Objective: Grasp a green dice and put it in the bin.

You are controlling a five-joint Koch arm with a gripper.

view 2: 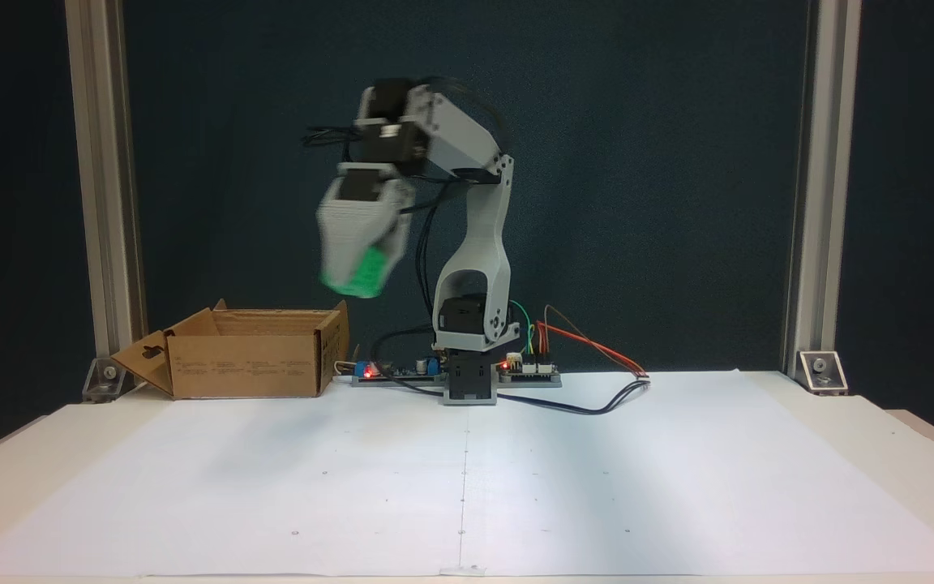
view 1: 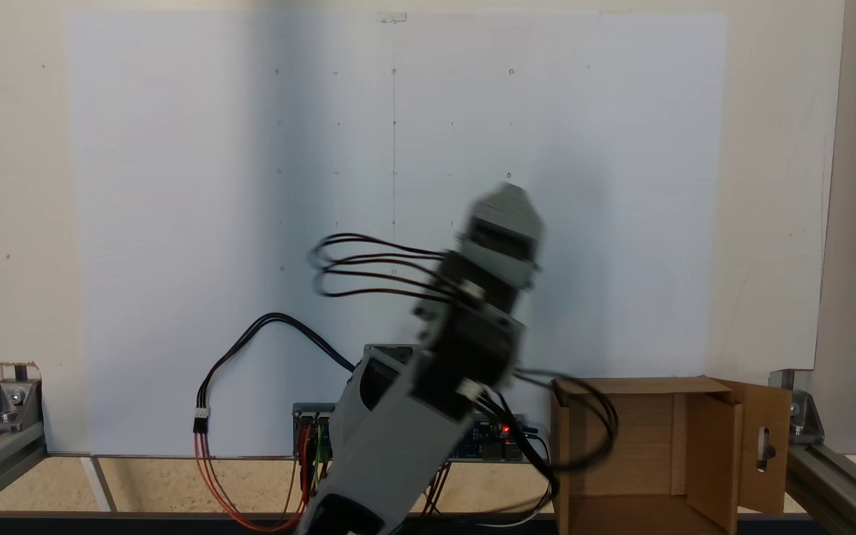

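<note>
Arm: raised above the table, motion-blurred in both fixed views; in a fixed view the gripper (view 2: 357, 272) points downward in the upper left-centre of the frame, and in a fixed view it is seen from above, gripper (view 1: 508, 195), just right of centre.
Green dice: a green blur (view 2: 366, 274) at the gripper's lower end, high off the table, above and slightly to the right of the box.
Jaws: clamped on the green dice, judged from the green showing between the grey fingers; the blur hides the exact contact.
Bin: open cardboard box (view 2: 248, 353) at left-centre, on the white sheet's far edge; it sits in the lower right corner (view 1: 651, 446) of the top-down view, its slotted flap (view 1: 766, 446) hanging outward.
Stage: carrying, the dice not yet over the opening.
Risk, early release: the dice would fall short onto the sheet (view 2: 467, 478) and roll.
Risk, grip: a fast swing could loosen a small, smooth cube.
Risk, box: a low pass could strike the upright flap (view 2: 336, 324) nearest the arm.
Risk, cables: loose wires (view 1: 584, 423) hang near the bin's rim and could snag.
</note>
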